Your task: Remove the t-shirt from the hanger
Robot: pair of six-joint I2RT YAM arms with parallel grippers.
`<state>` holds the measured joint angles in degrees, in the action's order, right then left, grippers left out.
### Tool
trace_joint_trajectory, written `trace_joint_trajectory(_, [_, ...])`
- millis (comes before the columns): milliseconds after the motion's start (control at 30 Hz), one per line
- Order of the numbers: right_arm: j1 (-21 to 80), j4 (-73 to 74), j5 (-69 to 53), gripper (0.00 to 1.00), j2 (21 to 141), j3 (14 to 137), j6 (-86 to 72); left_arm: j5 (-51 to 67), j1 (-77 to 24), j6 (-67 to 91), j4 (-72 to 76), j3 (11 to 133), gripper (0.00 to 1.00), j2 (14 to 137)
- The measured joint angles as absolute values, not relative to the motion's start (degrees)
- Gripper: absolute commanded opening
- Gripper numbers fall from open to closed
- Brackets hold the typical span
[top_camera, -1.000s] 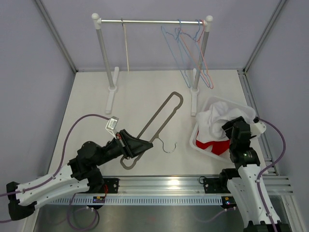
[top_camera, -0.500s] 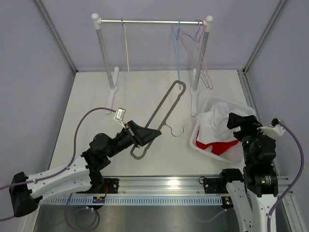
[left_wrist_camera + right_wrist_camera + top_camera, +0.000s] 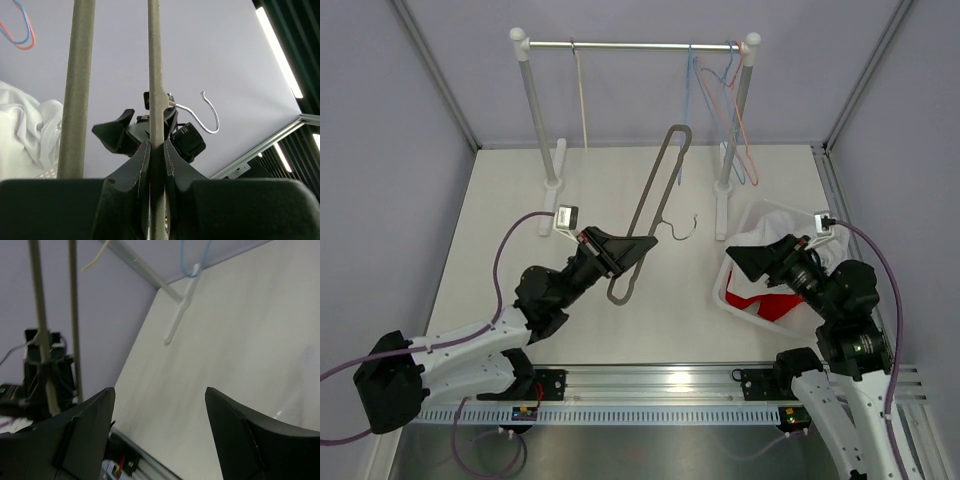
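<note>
My left gripper (image 3: 632, 246) is shut on one long bar of the bare grey hanger (image 3: 660, 185) and holds it off the table, tilted up toward the rack. In the left wrist view the bar (image 3: 154, 75) runs straight up between the shut fingers (image 3: 142, 160), with the wire hook (image 3: 210, 112) off to the right. The white t-shirt (image 3: 765, 228) lies crumpled in the white basket (image 3: 722, 295), free of the hanger. My right gripper (image 3: 752, 262) hovers over the basket's left rim, pointing left, open and empty (image 3: 160, 390).
A clothes rack (image 3: 630, 44) stands at the back with several blue and red wire hangers (image 3: 725, 90) at its right end and a cream one (image 3: 582, 90) on the left. Red cloth (image 3: 770, 304) lies in the basket. The rack's feet (image 3: 550, 195) rest on the table.
My left gripper has raised the held hanger a little higher and carried it back toward the rack. My right gripper has come up out of the basket, opened and swung to face left.
</note>
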<state>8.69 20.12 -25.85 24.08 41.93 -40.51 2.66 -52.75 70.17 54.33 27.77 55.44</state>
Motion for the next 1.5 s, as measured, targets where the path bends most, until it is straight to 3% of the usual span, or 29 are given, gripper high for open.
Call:
trace_joint_trajectory(167, [28.47,14.50,-22.68,0.73,27.05,42.28,-41.10,2.70,-52.75,70.61,61.95,29.85,0.00,63.31])
trace_joint_trajectory(367, [52.10,13.39,-7.46,0.74,40.07,47.05,-36.42,2.63,-52.42,70.85,64.51,31.97,0.00,68.93])
trace_joint_trajectory(667, [72.01,9.52,18.52,0.70,51.88,50.33,-27.68,0.30,-52.25,73.10,70.48,31.11,0.00,70.35])
trace_joint_trajectory(900, [79.94,1.89,35.66,0.42,58.08,51.11,-21.26,-1.72,-52.18,74.63,71.66,28.21,0.00,70.13])
trace_joint_trajectory(1033, [82.91,-2.39,44.27,0.17,60.86,50.94,-18.41,-3.40,-52.05,75.96,72.27,25.78,0.00,69.19])
trace_joint_trajectory(1067, [83.37,-3.18,46.46,0.07,61.39,50.70,-18.06,-3.84,-51.88,76.14,72.84,25.43,0.00,68.77])
trace_joint_trajectory(1167, [84.27,-6.24,50.43,0.00,62.15,50.41,-17.98,-4.95,-51.51,76.12,74.65,24.64,0.00,67.26])
trace_joint_trajectory(1233, [85.25,-7.44,51.55,0.00,62.15,50.41,-17.98,-4.84,-51.64,76.01,75.13,24.38,0.06,66.39])
trace_joint_trajectory(1333, [85.80,-6.90,51.55,0.00,62.00,50.46,-18.35,-4.54,-51.75,75.26,74.91,23.51,0.30,64.66])
trace_joint_trajectory(1367, [85.80,-5.58,52.03,0.00,61.84,50.65,-18.41,-4.38,-51.75,74.98,74.61,23.11,0.46,63.79])
trace_joint_trajectory(1500, [85.52,6.85,53.93,0.00,61.25,54.85,-21.26,-3.77,-51.83,72.58,69.28,22.04,0.83,56.93])
